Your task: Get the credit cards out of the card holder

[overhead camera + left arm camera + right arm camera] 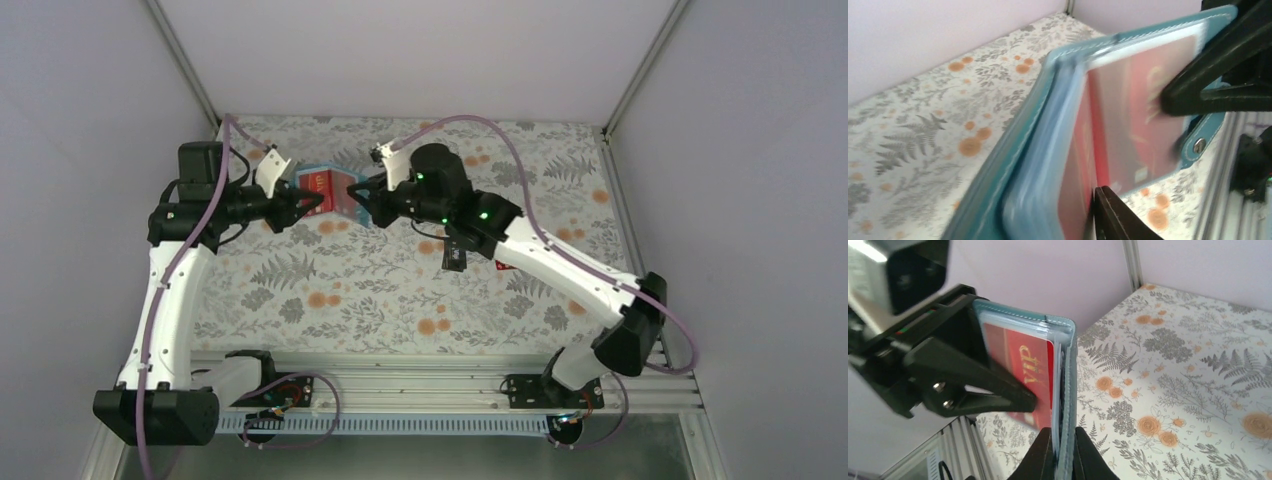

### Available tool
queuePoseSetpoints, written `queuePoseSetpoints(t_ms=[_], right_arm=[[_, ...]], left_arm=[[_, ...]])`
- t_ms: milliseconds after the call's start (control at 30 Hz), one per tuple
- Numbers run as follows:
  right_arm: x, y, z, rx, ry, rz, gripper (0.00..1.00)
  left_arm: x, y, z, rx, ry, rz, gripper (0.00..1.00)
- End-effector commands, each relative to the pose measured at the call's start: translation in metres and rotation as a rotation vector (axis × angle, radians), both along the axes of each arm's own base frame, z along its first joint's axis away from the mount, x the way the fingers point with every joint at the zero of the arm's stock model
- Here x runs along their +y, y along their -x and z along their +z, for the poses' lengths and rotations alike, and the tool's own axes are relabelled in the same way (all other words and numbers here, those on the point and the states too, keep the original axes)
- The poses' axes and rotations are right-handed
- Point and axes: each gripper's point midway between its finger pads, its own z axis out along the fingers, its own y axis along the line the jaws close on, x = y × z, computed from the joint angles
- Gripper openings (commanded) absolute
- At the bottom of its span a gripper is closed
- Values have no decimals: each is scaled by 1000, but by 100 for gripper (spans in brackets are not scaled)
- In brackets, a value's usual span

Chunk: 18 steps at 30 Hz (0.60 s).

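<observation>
The teal card holder (326,184) hangs above the cloth at the back, between both grippers. My right gripper (1064,442) is shut on its right edge, a finger on each side. My left gripper (314,203) reaches it from the left. One of its fingers (1118,220) lies against a pocketed leaf and the other is hidden behind the holder. A bright red card (1023,360) sits in a clear pocket, also in the left wrist view (1133,110). A black card (455,253) lies on the cloth under my right arm. The pale card is not identifiable.
A floral cloth (400,290) covers the table, with pale walls on three sides. A metal rail (420,385) runs along the front by the arm bases. A small red speck (499,265) shows beside my right forearm.
</observation>
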Motion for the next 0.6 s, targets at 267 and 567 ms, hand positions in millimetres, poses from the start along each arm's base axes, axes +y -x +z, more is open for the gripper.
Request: queuePoseSetpoints(t_ms=[267, 567], right_arm=[[-48, 55, 51, -293, -89, 386, 4], [-76, 34, 54, -307, -49, 317, 42]], left_arm=[[-36, 83, 60, -131, 245, -434, 3], [-38, 95, 64, -131, 284, -473, 2]])
